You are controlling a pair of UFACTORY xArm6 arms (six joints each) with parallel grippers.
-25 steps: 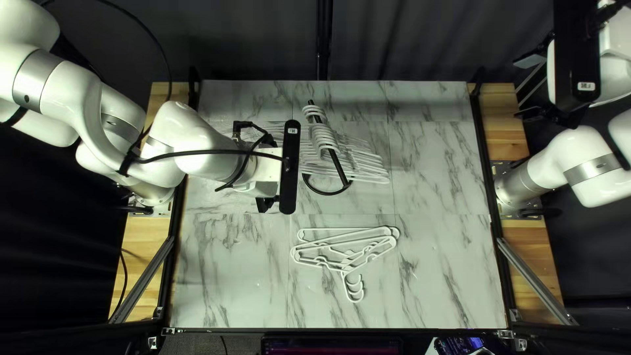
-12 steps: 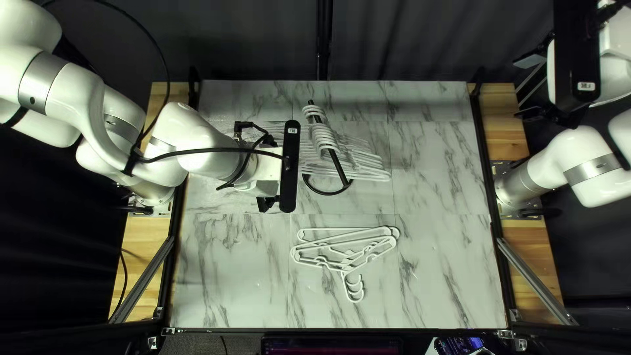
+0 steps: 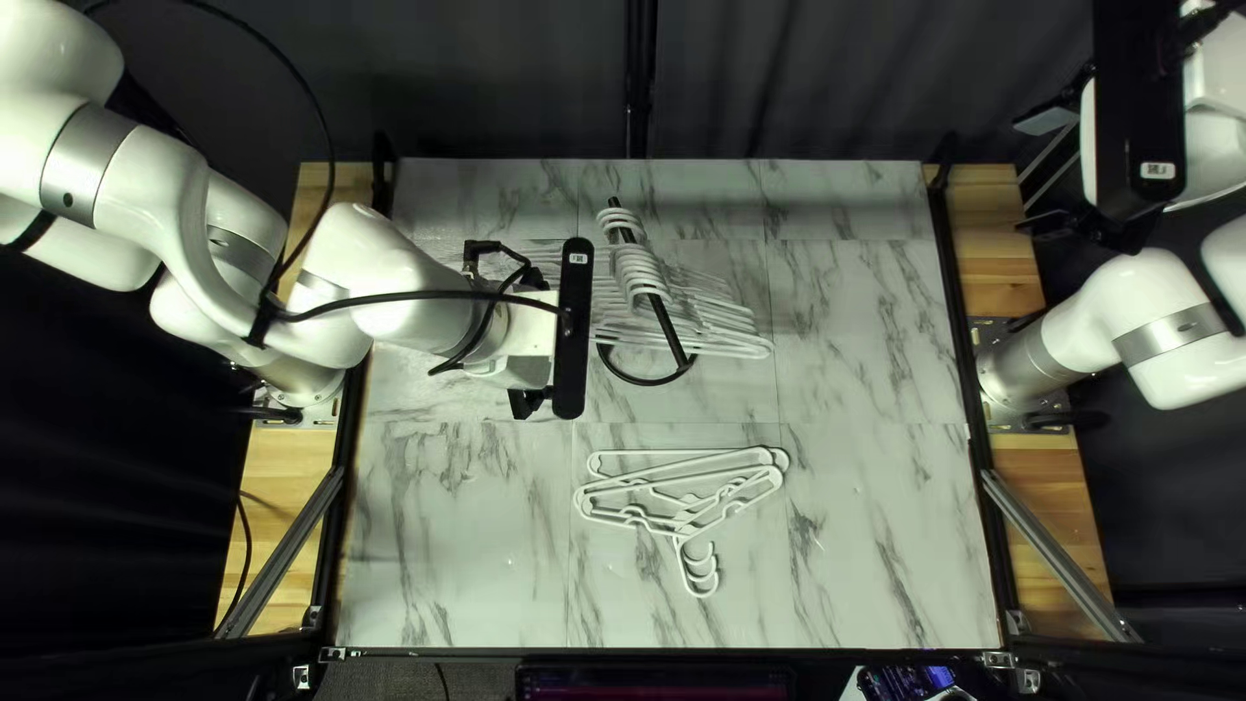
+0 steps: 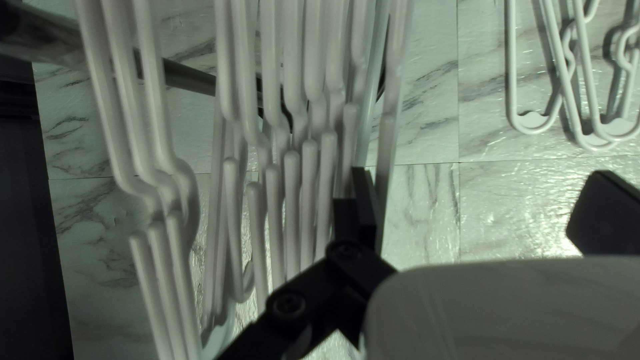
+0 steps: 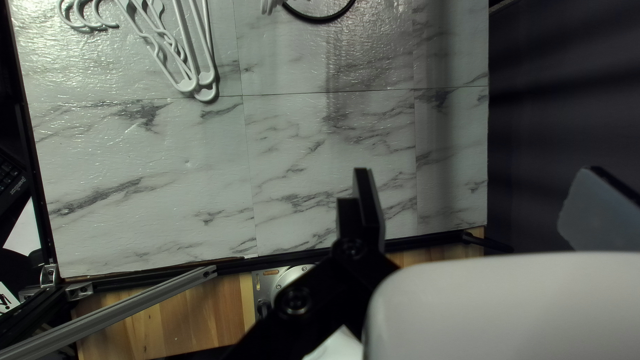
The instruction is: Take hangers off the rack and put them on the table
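In the top left view, white hangers hang along the black rack. Beside their left half is my left gripper, its tips hidden from above. From the left wrist, my left gripper is open wide; one finger reaches into the hanging hangers, with the outermost hanger just on that finger's inner side. Loose hangers lie overlapped on the table, nearer the front than the rack. Raised at the right of the top left view, my right gripper also shows open in its wrist view, holding nothing.
A dark frame runs along the table's sides, with wooden boards outside it. Bare marble-patterned surface lies right of the rack and around the loose hangers. A black cable hangs along my left arm.
My left arm has shifted very slightly, its gripper hardly moving beside the rack. The hangers and my right arm look the same.
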